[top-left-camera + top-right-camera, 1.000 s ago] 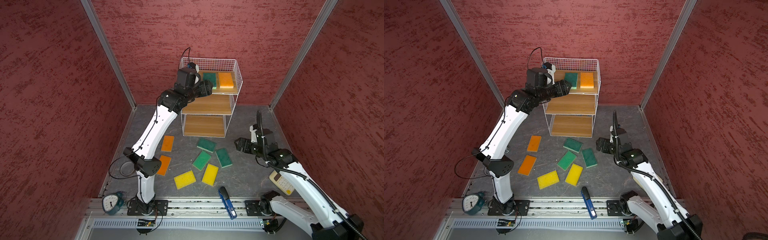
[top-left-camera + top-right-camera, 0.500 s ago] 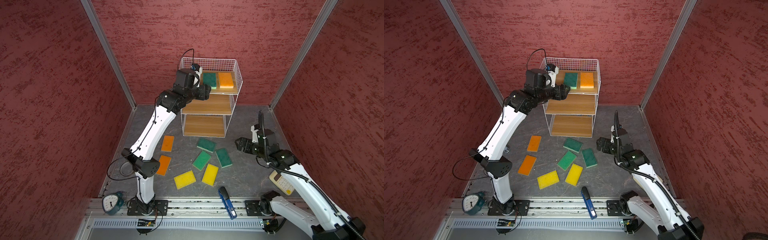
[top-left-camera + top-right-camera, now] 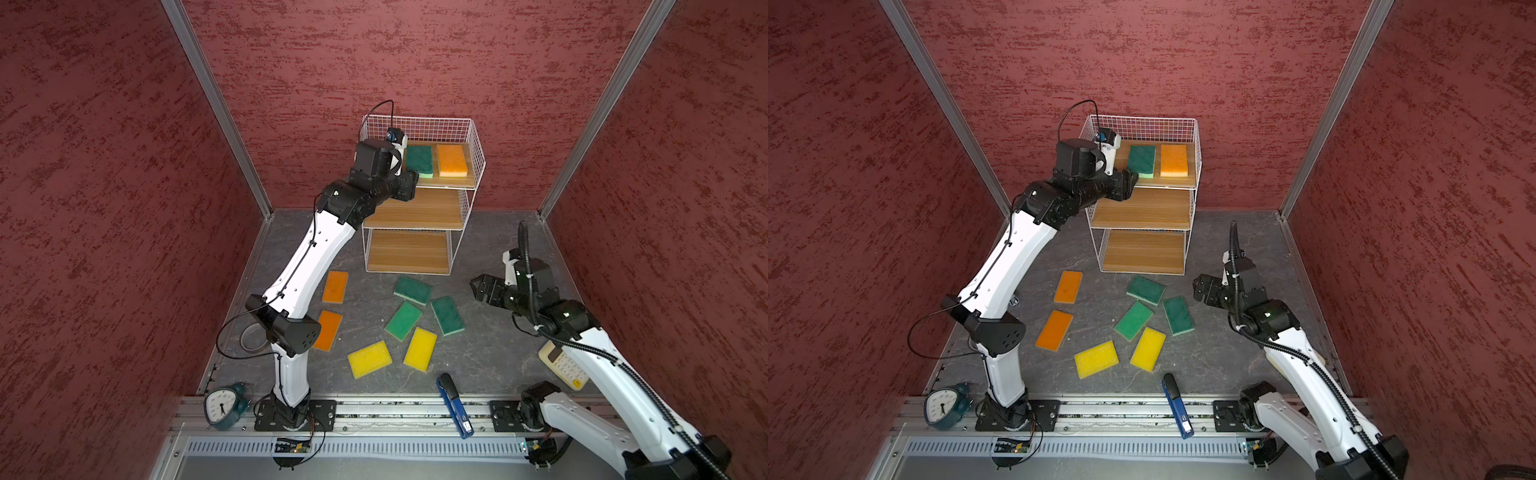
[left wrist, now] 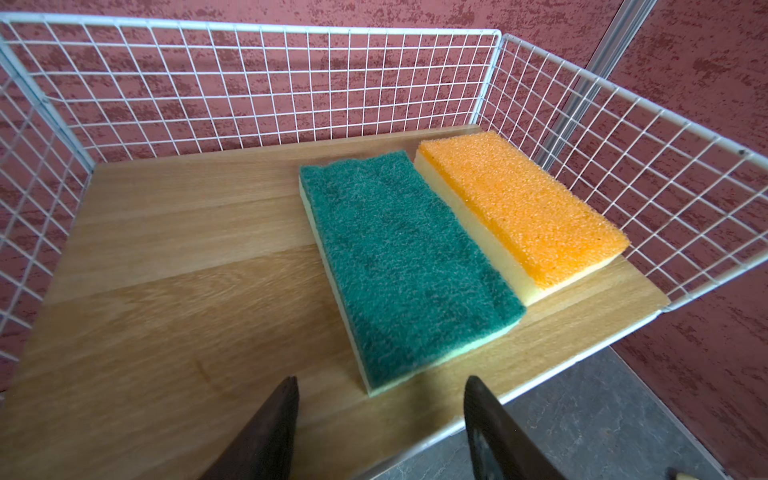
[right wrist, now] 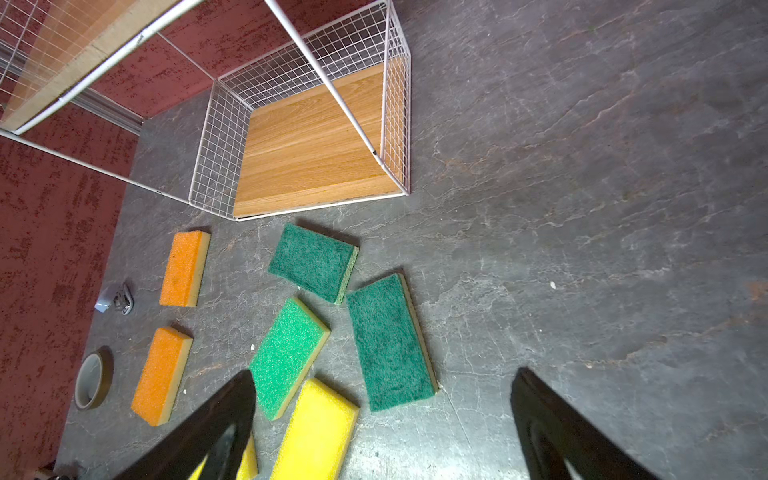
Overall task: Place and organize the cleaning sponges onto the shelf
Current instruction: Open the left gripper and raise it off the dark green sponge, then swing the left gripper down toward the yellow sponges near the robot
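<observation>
Nearest me, two yellow rectangular foam sponges [image 3: 369, 359] lie flat on the dark grey stone-patterned tabletop [image 3: 490, 357]. Three dark green scouring sponges [image 3: 447, 315] and two orange foam sponges [image 3: 335, 287] lie just beyond, all loose and clear of the rack. My right gripper [image 3: 477, 289] hovers beside the green group, jaws wide apart and empty. Farther back stands the white wire-grid shelf with wooden boards [image 3: 415, 210]. Its top tier carries one green sponge [image 4: 399, 266] and one orange sponge [image 4: 519, 208] side by side; the lower boards show bare. My left gripper [image 4: 380, 382] sits at that tier's front edge, jaws apart, holding nothing. Judgement: two placements appear complete and seven sponges remain. The next move calls for keeping my left gripper at the top tier and closing it beside the green sponge there. Red textured walls [image 3: 415, 62] enclose the cell.
</observation>
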`<control>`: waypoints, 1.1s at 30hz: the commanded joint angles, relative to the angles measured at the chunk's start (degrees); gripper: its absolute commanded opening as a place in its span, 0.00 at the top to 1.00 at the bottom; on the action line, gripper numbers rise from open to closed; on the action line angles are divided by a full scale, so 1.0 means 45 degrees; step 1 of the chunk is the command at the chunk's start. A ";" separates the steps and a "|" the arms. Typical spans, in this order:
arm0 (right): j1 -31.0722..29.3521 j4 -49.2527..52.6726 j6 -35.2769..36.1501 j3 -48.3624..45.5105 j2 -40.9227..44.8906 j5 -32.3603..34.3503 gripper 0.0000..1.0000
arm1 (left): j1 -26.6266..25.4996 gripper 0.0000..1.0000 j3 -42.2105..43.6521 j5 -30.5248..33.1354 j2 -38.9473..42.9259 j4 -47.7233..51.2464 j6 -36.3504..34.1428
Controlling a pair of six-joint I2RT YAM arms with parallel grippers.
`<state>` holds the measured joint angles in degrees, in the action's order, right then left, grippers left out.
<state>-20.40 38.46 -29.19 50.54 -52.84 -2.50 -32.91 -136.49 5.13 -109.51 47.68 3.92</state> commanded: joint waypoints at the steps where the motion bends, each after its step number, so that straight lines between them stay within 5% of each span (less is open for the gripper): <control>1: 0.0143 -0.0059 -0.0115 -0.0054 0.0021 -0.0108 0.04 | -0.0137 0.38 0.0295 0.0479 -0.0521 0.0499 -0.0356; 33: 0.0125 -0.0284 0.0020 0.0064 -0.0572 -0.0167 0.04 | -0.0319 0.40 0.0646 0.1090 -0.0732 0.0135 -0.0159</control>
<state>-20.40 38.37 -29.15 50.54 -55.22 -2.59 -34.57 -136.22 11.38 -111.96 42.72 1.76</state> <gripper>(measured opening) 0.964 0.598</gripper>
